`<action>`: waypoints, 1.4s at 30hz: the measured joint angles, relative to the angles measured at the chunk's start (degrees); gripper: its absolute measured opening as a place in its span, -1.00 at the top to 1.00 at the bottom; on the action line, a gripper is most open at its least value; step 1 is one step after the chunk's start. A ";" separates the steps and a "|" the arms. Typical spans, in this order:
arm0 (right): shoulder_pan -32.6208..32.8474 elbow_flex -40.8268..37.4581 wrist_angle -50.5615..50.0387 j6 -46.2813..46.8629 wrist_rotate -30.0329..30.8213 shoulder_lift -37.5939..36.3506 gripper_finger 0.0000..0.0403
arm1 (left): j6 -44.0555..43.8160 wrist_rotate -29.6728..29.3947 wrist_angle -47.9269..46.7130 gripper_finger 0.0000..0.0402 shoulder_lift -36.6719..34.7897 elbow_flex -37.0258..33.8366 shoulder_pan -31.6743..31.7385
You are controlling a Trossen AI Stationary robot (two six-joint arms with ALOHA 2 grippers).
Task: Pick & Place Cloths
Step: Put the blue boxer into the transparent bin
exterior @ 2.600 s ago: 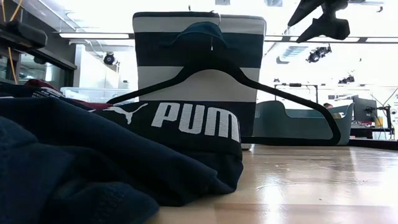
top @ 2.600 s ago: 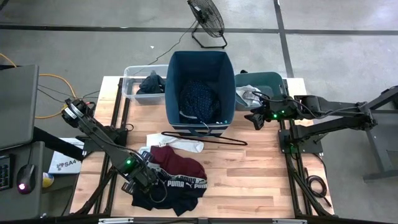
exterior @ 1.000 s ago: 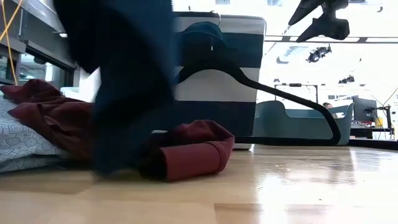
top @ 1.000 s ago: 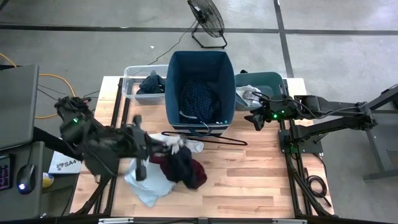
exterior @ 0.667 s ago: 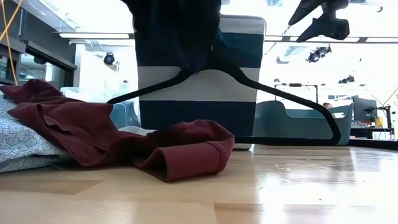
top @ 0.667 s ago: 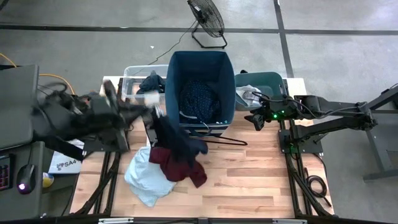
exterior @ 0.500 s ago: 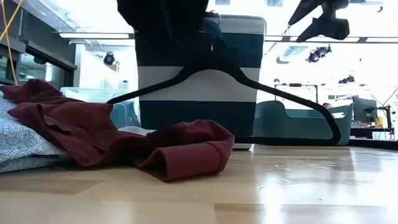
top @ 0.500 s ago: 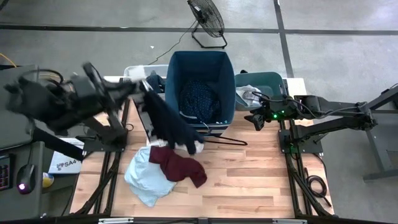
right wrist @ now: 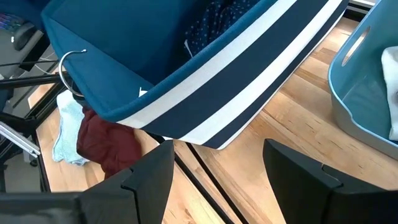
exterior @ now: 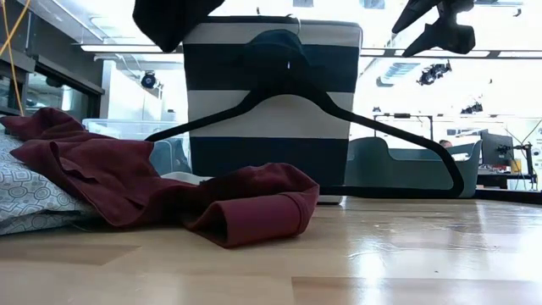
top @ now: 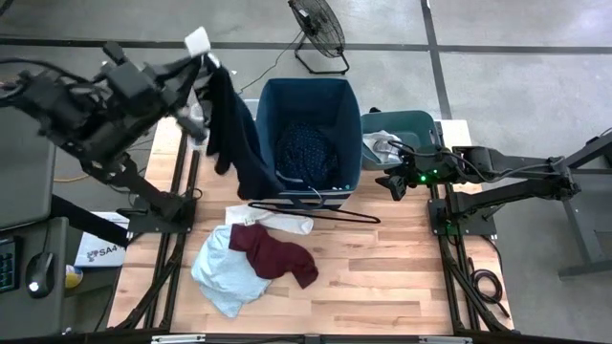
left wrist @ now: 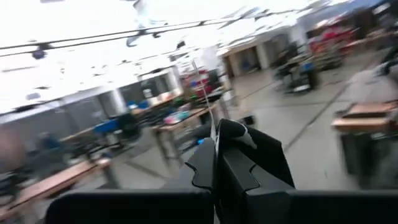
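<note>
We see a pale wooden table point(top: 382, 277) with a glossy sheen at lower centre, soft matt cloth in the maroon garment point(top: 275, 253) and the dark hanging garment point(top: 234, 134), a striped fabric bin point(exterior: 271, 102), and a thin black hanger point(exterior: 339, 110).

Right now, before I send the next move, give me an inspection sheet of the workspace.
Surface: wooden table, bare at the front right.
Job's things: black garment hanging from the left gripper; maroon cloth, pale blue cloth and white cloth on the table; dotted navy cloth in the blue bin.
Clutter: black hanger against the bin.
Grippers: left shut on the garment, raised; right gripper open, empty, beside the bin.
Cables: yellow cable left of the table.
Surroundings: floor fan.
</note>
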 joint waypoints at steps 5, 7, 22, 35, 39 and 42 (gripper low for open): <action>-0.02 0.00 -0.02 0.01 -0.01 0.00 -0.17 | 1.66 -0.07 -0.16 1.00 -0.50 -0.02 8.41; -0.02 0.00 -0.02 0.01 0.01 0.00 -0.17 | 1.70 -0.27 -0.86 1.00 -0.78 -0.02 11.79; 0.01 0.02 8.64 -12.68 -5.81 0.00 -0.17 | -1.62 -0.29 -13.75 1.00 -1.69 -0.02 30.54; -0.04 0.02 10.69 -25.32 -13.30 0.00 -0.17 | -25.05 14.76 -37.27 1.00 -1.40 -0.18 51.65; -0.04 0.02 10.70 -25.30 -13.30 0.01 -0.17 | -30.72 18.71 -42.28 1.00 -1.44 -1.58 56.06; -0.04 0.02 10.69 -25.25 -13.30 0.00 -0.17 | -33.39 21.05 -45.09 1.00 -1.38 -3.98 59.38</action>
